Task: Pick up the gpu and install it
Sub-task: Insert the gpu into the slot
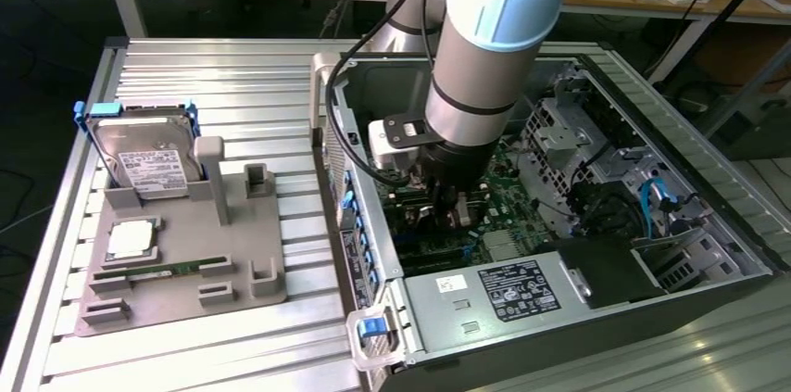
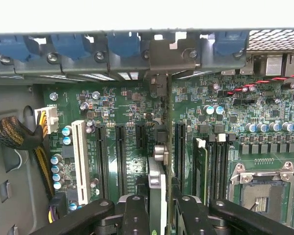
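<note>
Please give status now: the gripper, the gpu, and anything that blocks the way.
Gripper shut on the gpu, down inside the computer case. Card on edge over the motherboard, its bracket at the rear slot row. Nothing visible between card and board.

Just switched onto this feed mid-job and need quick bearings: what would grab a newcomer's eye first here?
The big grey and pale-blue robot arm plunging into the open computer case, on the exterior view's right. In the wrist view, its gripper is shut on the gpu, held edge-on above the green motherboard and its row of slots. On the exterior view's left, a grey holder carries a silver hard drive.
</note>
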You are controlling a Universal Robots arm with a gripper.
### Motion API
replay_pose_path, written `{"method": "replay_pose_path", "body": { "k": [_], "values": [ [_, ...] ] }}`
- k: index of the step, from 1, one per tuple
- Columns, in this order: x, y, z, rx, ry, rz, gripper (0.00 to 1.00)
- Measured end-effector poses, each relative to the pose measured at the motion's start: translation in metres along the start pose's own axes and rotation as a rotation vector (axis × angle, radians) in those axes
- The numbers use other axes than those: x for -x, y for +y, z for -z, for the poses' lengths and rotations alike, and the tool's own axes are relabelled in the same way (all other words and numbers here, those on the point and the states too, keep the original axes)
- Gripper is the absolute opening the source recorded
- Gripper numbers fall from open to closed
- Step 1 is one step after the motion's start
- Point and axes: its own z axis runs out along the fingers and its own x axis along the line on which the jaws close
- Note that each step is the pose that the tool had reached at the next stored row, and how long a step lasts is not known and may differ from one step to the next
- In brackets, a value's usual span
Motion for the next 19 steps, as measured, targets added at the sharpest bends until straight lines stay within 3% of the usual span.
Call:
{"method": "replay_pose_path", "body": {
  "k": [19],
  "values": [
    [-0.0002,0.0004,-0.0057,-0.0003,-0.0004,0.0,0.27]
  ]
}}
